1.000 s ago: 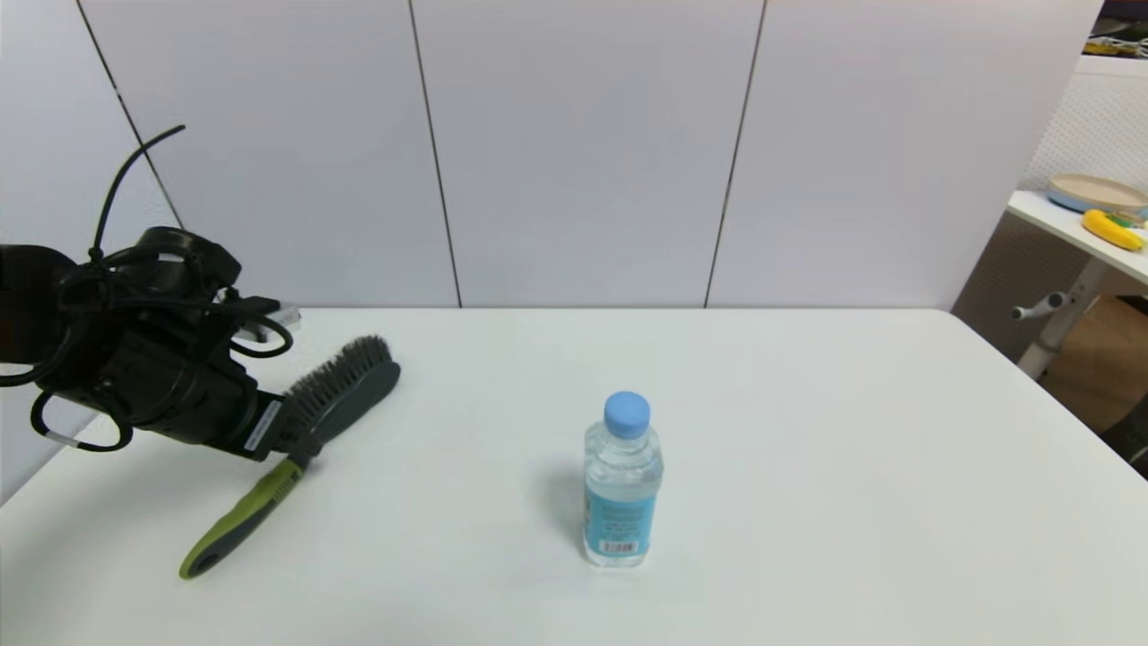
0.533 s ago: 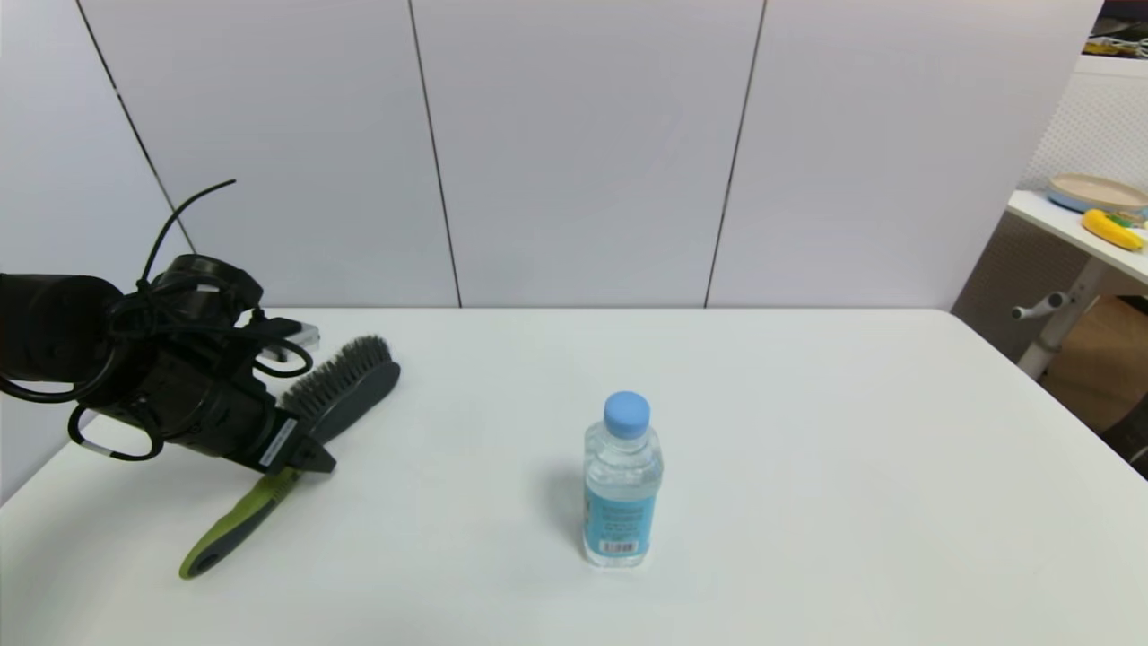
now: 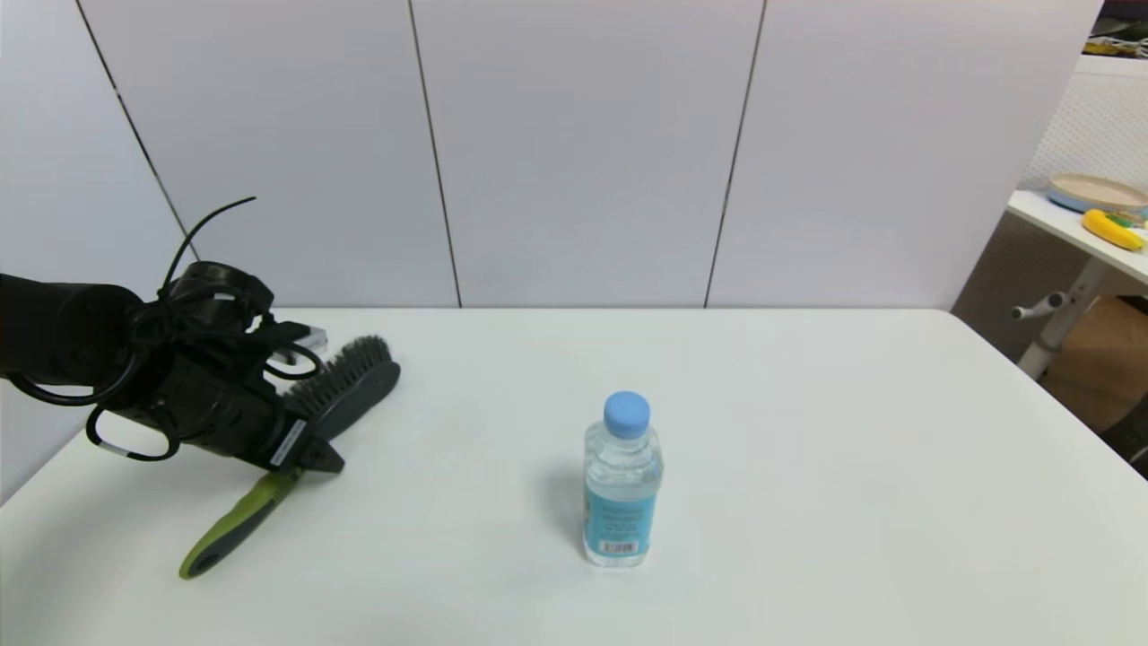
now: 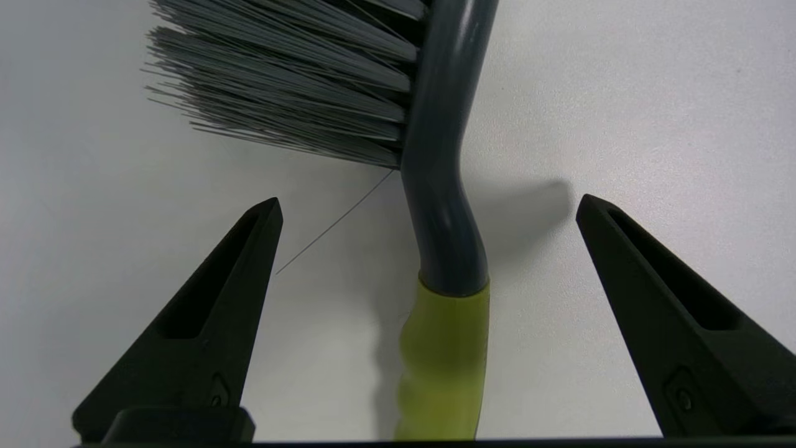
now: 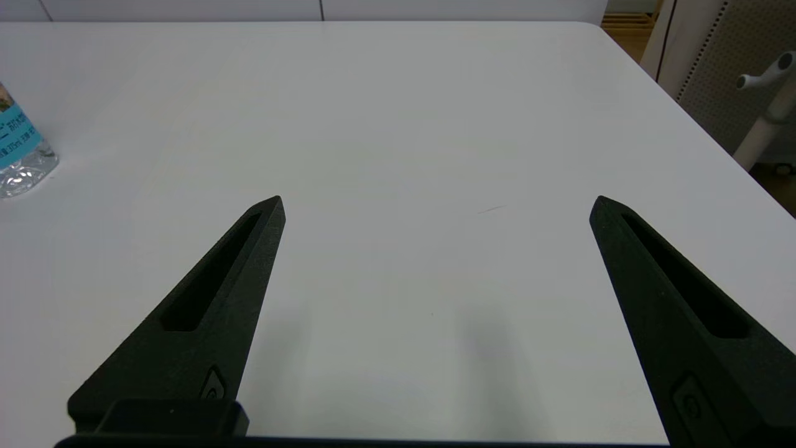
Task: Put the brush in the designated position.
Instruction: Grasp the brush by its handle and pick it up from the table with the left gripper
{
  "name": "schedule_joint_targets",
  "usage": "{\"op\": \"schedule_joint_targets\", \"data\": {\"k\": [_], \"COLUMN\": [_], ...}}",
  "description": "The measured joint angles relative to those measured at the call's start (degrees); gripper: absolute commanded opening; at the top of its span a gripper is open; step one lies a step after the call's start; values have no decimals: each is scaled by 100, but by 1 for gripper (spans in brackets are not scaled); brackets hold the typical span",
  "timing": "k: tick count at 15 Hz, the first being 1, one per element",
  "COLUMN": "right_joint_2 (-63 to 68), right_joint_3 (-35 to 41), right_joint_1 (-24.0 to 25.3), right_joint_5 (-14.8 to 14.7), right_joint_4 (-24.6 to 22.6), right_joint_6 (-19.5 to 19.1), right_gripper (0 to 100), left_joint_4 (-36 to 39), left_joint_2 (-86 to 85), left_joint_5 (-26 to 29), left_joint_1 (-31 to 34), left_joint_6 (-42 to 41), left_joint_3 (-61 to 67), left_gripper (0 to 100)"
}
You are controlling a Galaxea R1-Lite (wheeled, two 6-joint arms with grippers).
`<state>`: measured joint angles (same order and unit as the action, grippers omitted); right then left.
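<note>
The brush (image 3: 240,522) lies flat at the table's left side, its dark grey bristled head (image 3: 354,388) toward the wall and its lime-green handle toward me. My left gripper (image 3: 314,453) is low over its neck. In the left wrist view that gripper (image 4: 429,204) is open, one finger on each side of the brush (image 4: 445,249) where grey neck meets green grip, touching neither side. My right gripper (image 5: 435,202) hangs open over bare tabletop, out of the head view. No marking on the table shows the designated position.
A clear water bottle (image 3: 621,484) with a blue cap stands upright mid-table, also at the right wrist view's edge (image 5: 18,155). Grey wall panels close the far edge. A side table (image 3: 1067,224) with a plate and a banana stands off to the right.
My left gripper has come down and shifted slightly right, settling over the brush's neck. The brush and the bottle have not moved.
</note>
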<state>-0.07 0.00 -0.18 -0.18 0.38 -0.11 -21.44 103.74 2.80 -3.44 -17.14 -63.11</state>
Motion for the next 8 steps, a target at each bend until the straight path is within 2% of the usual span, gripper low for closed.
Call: {"op": "schedule_joint_targets", "data": {"k": [1, 2, 8], "right_joint_2": [0, 0, 0], "right_joint_3": [0, 0, 0], "right_joint_1": [0, 0, 0], "right_joint_5": [0, 0, 0], "right_joint_4": [-2, -2, -2], "right_joint_6": [-5, -5, -5], "right_gripper": [100, 100, 100], "left_joint_4": [30, 39, -18], "left_joint_2": [23, 44, 102], "left_joint_5": [0, 0, 6], "left_joint_1": [0, 0, 35], "left_joint_6": [0, 2, 11], "left_joint_3": [-9, -17, -4], "left_gripper": [100, 0, 0]}}
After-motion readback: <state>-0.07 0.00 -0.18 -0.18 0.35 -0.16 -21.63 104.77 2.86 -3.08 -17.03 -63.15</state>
